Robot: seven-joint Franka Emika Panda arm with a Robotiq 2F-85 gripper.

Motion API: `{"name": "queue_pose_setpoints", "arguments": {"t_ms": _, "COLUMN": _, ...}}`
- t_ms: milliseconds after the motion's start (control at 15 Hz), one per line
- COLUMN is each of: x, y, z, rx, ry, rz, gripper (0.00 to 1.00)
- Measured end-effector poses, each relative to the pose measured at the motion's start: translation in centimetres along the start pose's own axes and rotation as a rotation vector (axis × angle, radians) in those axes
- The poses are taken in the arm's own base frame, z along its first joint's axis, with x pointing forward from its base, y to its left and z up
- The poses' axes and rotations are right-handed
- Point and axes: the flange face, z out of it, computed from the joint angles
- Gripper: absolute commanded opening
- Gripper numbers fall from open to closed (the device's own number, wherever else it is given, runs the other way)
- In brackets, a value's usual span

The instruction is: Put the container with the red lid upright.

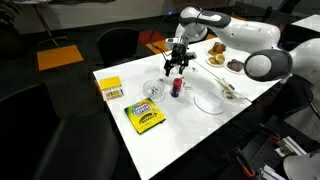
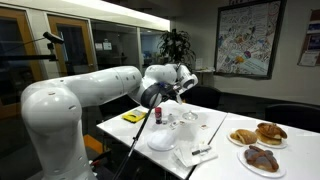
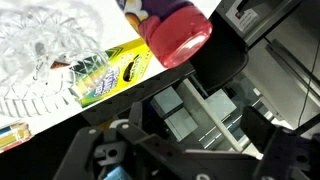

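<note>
Red and glossy, the cap tops the container with the red lid [image 1: 177, 88], a tiny slim bottle with a dark purple body. In both exterior views it appears to stand upright on the white bench [image 1: 195, 130], near the middle of the frame. In the wrist view the round cap faces the camera at the upper centre, and a scrap of purple and orange label shows on the body above it. No words on that label can be made out.

The gripper [image 1: 177, 70] hangs directly above the container without touching it. Its dark jaws are spread apart and hold nothing.

Just left of the container in an exterior view stands a clear glass vessel [image 1: 152, 92]. It fills the upper left of the wrist view with cut-glass facets. To the lower right lies a flat clear round lid [image 1: 208, 102].

A yellow crayon box [image 1: 144, 118] lies toward the lower left of the frame. The wrist view shows green and yellow print on its side, but the lettering is too blurred to read. A second, smaller yellow box [image 1: 110, 88] sits further left, its writing also illegible. Plates of pastries [image 1: 222, 55] occupy the upper right of the bench.
</note>
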Motion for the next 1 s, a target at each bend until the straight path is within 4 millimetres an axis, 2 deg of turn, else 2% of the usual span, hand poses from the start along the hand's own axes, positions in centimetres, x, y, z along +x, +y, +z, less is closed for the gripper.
{"name": "queue_pose_setpoints", "arguments": {"t_ms": 333, "x": 1.4, "y": -0.1, "z": 0.2, "rx": -0.032, "ry": -0.126, "rz": 0.180, "gripper": 1.00}}
{"name": "queue_pose_setpoints", "arguments": {"t_ms": 1000, "x": 5.9, "y": -0.4, "z": 1.3, "rx": -0.162, "ry": -0.472, "rz": 0.416, "gripper": 1.00}}
